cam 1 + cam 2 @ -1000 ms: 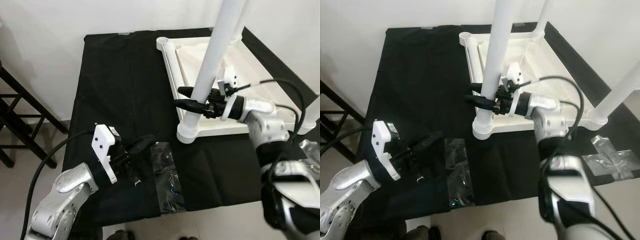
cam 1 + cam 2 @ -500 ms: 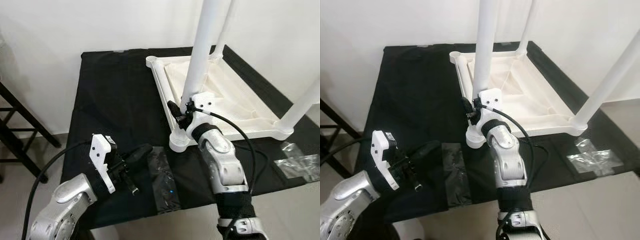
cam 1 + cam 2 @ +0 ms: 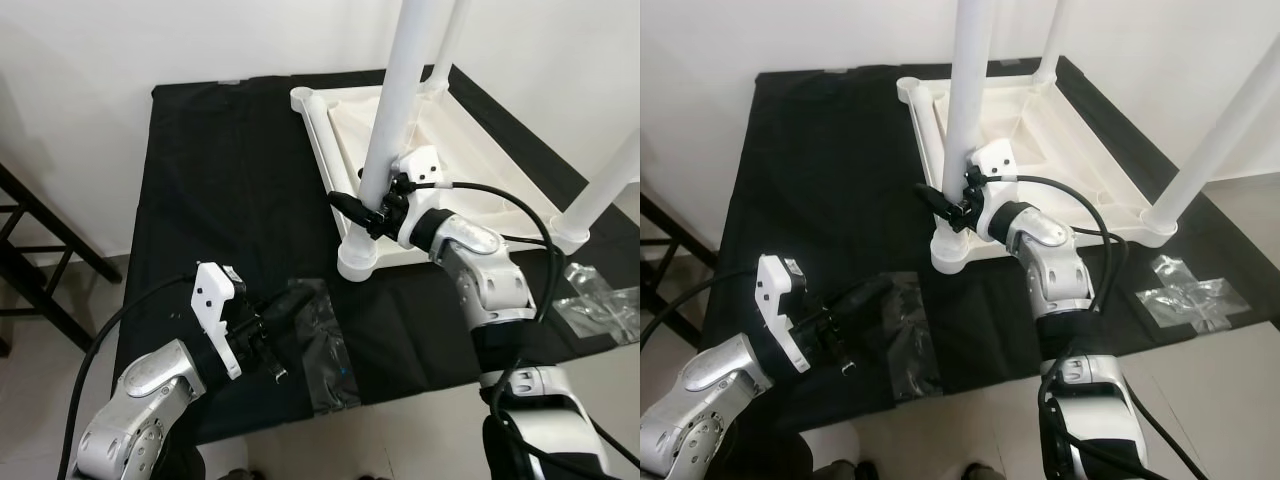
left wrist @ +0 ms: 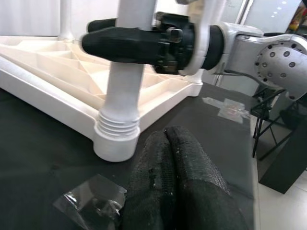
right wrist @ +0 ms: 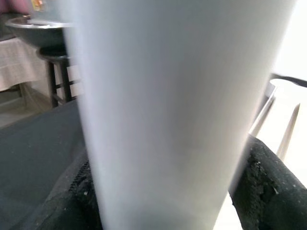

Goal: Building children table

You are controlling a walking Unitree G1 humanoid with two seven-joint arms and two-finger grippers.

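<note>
A white children's table top lies upside down on the black-covered table. A white leg stands upright in the near-left corner socket. My right gripper is shut on this leg a little above the socket; in the right wrist view the leg sits between the black fingers. My left gripper hovers low over the cloth near the front edge, short of the socket. Its fingers are shut with nothing between them.
Two more white legs stand in the far corner and the right corner. A clear plastic bag lies beside the left gripper, and another at the right. A dark stand is left of the table.
The camera view has shifted. My right gripper keeps its hold on the leg while its arm has swung out to the right. The left gripper stays by the plastic bag.
</note>
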